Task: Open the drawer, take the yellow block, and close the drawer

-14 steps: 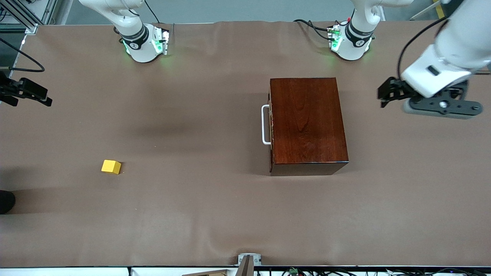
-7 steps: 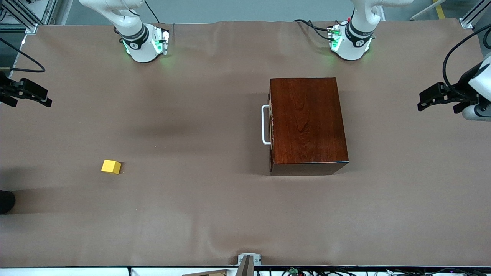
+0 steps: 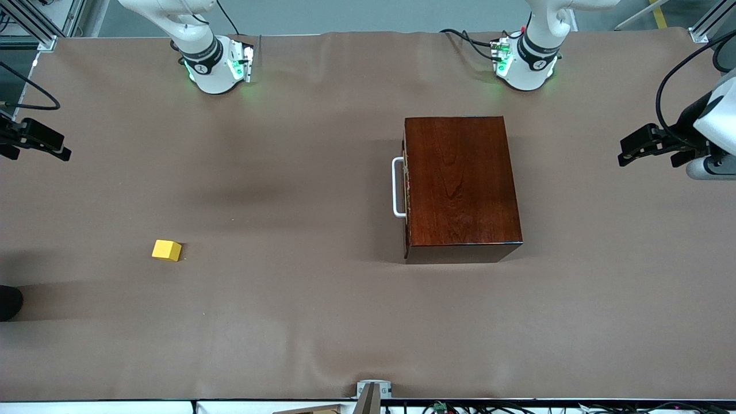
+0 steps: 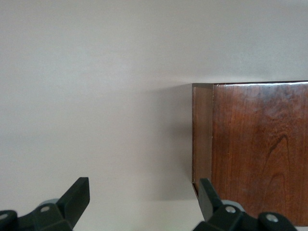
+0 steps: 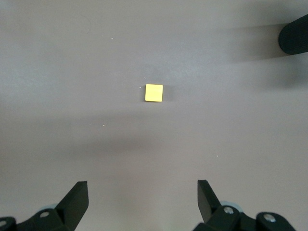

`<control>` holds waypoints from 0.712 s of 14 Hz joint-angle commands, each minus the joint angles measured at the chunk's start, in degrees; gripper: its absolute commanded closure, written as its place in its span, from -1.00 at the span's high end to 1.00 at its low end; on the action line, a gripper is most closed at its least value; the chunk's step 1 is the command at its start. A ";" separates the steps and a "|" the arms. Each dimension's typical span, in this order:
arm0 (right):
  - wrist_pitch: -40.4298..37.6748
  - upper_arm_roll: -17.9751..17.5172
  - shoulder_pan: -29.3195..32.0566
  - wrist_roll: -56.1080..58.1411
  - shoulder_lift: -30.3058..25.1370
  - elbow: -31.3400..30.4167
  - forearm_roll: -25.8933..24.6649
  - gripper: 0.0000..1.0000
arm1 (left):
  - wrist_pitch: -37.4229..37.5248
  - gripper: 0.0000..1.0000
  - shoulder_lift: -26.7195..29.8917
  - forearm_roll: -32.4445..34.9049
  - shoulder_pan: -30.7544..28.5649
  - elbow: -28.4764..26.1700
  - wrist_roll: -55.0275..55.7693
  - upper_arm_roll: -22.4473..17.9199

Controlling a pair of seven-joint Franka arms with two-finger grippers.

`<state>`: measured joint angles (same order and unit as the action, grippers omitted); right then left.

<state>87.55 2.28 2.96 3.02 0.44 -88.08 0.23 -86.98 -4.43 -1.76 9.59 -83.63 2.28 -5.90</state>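
The glossy dark mahogany box (image 3: 463, 184) stands on the table toward the left arm's end. Its drawer is shut, with the white U-shaped handle (image 3: 397, 187) facing the right arm's end. The yellow block (image 3: 167, 250) lies on the table toward the right arm's end, nearer the front camera than the box; it also shows in the right wrist view (image 5: 154, 93). My left gripper (image 3: 635, 146) is open and empty over the table's edge at the left arm's end (image 4: 142, 197), with the box's corner (image 4: 255, 149) in its view. My right gripper (image 3: 43, 144) is open and empty (image 5: 143, 199) over the right arm's end.
A brown cloth (image 3: 287, 316) covers the table. A dark rounded object (image 3: 8, 302) sits at the table's edge at the right arm's end, nearer the front camera than the block; it also shows in the right wrist view (image 5: 294, 33).
My left gripper has pulled away from the box toward the left arm's end of the table. My right gripper has shifted slightly. The box and block have not moved.
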 commanded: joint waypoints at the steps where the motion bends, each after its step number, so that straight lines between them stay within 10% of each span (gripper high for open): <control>1: -0.10 -0.52 0.99 0.05 0.09 0.36 -0.49 1.00 | -0.91 1.00 2.14 -0.35 -0.01 -2.15 -0.08 0.10; 10: -0.19 -0.52 0.56 0.05 0.18 0.45 -0.49 1.00 | -0.91 1.00 1.70 -0.27 0.34 -1.89 0.27 0.10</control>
<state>87.55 2.32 3.01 3.02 0.46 -88.08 0.23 -86.99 -4.39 -1.75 9.60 -83.89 2.28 -5.87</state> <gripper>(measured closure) 0.000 0.000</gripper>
